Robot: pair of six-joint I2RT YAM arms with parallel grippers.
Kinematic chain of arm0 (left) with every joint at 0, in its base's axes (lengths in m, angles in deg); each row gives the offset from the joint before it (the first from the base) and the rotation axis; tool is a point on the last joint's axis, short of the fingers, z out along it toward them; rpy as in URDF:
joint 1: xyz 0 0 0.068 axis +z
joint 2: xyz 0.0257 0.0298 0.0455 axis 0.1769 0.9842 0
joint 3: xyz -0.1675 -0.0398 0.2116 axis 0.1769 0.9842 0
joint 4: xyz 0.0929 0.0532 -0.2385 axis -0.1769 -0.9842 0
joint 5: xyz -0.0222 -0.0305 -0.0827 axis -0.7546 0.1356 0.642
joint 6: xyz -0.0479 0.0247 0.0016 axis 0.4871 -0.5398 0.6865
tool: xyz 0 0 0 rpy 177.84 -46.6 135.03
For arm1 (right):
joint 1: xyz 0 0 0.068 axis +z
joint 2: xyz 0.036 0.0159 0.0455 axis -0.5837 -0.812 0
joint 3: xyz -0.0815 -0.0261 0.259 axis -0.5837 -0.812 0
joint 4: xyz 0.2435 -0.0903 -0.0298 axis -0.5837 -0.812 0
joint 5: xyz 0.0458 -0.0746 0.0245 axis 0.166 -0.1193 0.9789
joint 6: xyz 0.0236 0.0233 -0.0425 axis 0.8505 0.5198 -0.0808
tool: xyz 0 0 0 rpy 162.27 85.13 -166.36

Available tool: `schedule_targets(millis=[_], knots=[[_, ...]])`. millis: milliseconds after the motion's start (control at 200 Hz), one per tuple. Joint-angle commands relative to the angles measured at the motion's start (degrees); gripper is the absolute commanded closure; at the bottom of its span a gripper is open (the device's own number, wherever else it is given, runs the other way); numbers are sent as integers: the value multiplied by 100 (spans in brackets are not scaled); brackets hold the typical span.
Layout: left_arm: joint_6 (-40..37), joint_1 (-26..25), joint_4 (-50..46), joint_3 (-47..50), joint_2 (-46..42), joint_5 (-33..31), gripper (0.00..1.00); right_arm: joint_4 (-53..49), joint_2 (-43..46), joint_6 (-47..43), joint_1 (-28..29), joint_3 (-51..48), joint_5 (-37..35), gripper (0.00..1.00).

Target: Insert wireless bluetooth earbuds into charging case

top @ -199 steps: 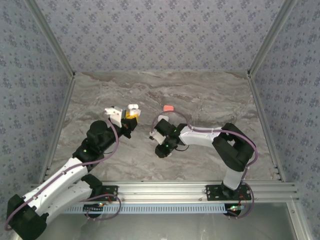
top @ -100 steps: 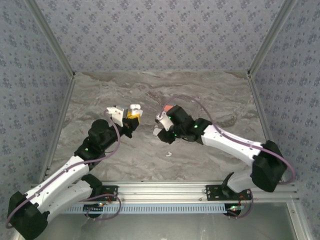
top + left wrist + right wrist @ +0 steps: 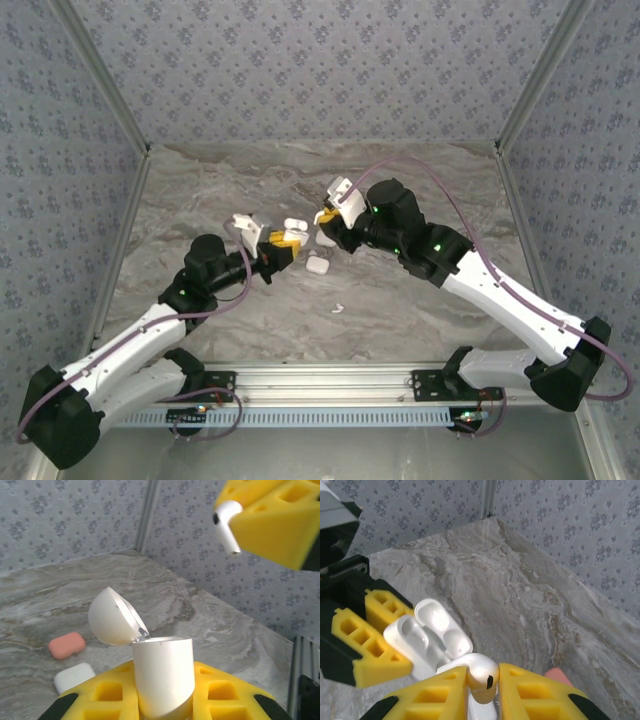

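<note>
White earbud [image 3: 480, 674], pinched in the right gripper [image 3: 328, 216], has swung across and now hangs just above the open charging case [image 3: 163, 672]. The left gripper [image 3: 283, 243] clamps that case upright, so insertion looks next.

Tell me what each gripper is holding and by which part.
The left gripper holds the open white charging case by its lower body. The right gripper pinches a white earbud by its head, with the stem sticking out.
</note>
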Motion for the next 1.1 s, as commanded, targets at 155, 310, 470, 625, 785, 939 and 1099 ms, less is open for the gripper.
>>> schedule_targets(millis=[155, 310, 470, 625, 785, 939, 1099], knots=[[-127, -73, 299, -326, 117, 641, 100, 172, -184, -267, 212, 287, -90, 77], [-145, -96, 326, -334, 135, 594, 100, 166, -238, -285, 291, 267, -100, 77], [-145, -115, 331, -342, 152, 594, 100, 152, -308, -273, 346, 264, -63, 77], [-152, -126, 331, -356, 180, 596, 100, 175, -401, -254, 388, 277, -33, 77], [-162, -142, 321, -369, 178, 572, 100, 113, -487, -259, 413, 306, 34, 77], [-171, -142, 309, -368, 178, 518, 100, -24, -508, -266, 428, 301, 171, 77], [-171, -147, 305, -365, 172, 494, 100, -156, -497, -265, 435, 265, 302, 77]])
